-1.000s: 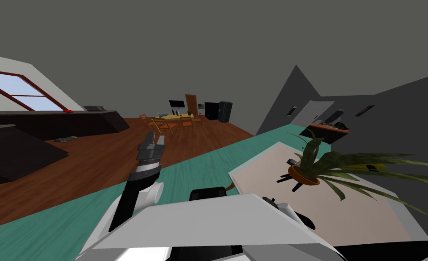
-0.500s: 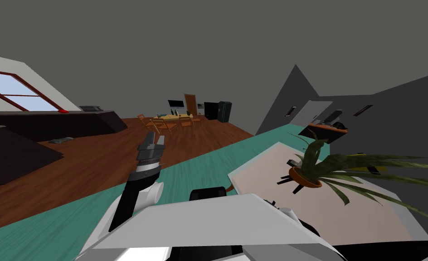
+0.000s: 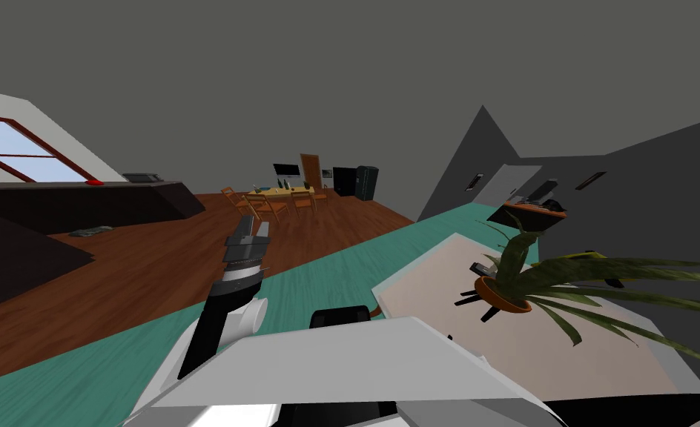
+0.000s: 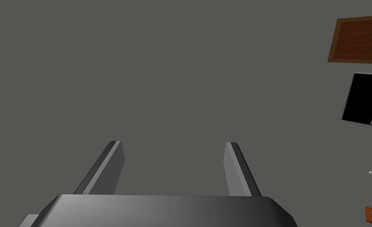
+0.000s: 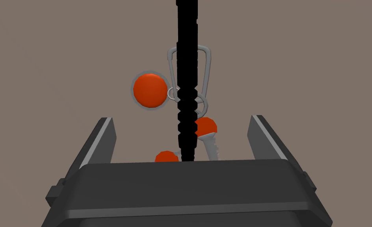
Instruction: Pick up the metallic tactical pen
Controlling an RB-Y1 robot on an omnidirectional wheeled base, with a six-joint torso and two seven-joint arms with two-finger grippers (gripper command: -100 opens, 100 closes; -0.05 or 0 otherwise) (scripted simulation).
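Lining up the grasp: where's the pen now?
Right wrist view: the black pen lies centred in the open right hand, over a key bunch on a beige surface.

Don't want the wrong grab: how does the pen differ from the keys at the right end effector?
The pen is black, long and ribbed; the keys are short, grey with orange heads. The pen runs straight between the right end effector's open fingers; the keys splay beneath it from a grey clip. Both lie on the taupe surface.

Flat, dim, even light, brightest at the window (image 3: 7,144); wide-lens splay toward the corners.
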